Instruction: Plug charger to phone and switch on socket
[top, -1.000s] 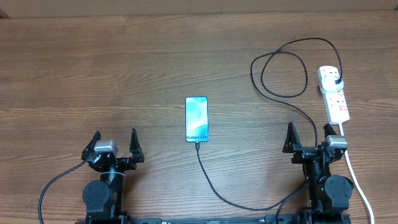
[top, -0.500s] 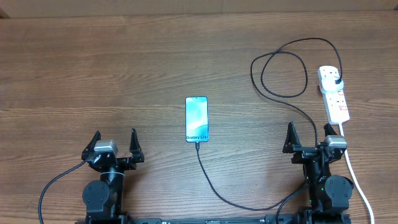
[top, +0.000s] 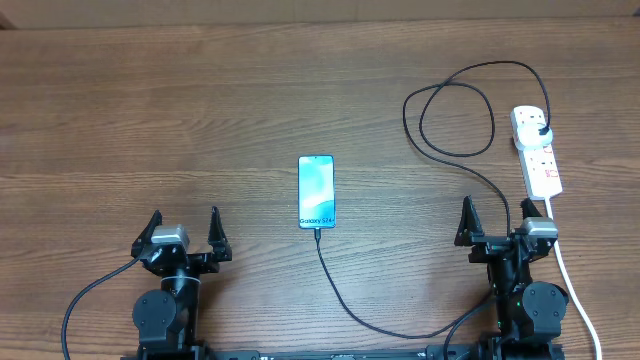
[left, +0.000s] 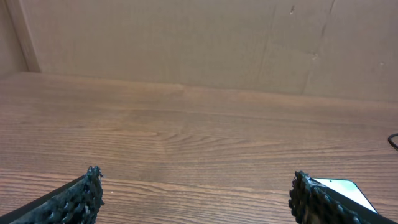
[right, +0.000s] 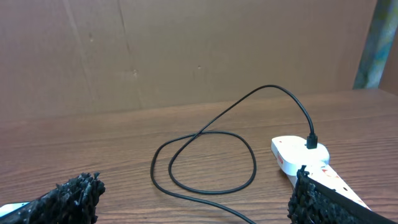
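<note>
Nothing had shifted: left gripper (top: 185, 214) and right gripper (top: 496, 203) sat wide and empty along the bottom. The charger (top: 318, 238) met the lit phone (top: 316, 191) mid-frame, its plug in the socket (top: 540, 160) upper right, suggesting little remained.

Wooden table (top: 150, 100), cardboard wall (left: 155, 37)

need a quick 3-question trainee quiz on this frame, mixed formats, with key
1. True or false: the left gripper is holding the phone.
2. At which end of the socket is the charger plugged in? A) the end far from the arms B) the end near the arms C) neither
3. Fill in: the right gripper has its jaws ____.
Key: 1 false; 2 A; 3 open.
</note>
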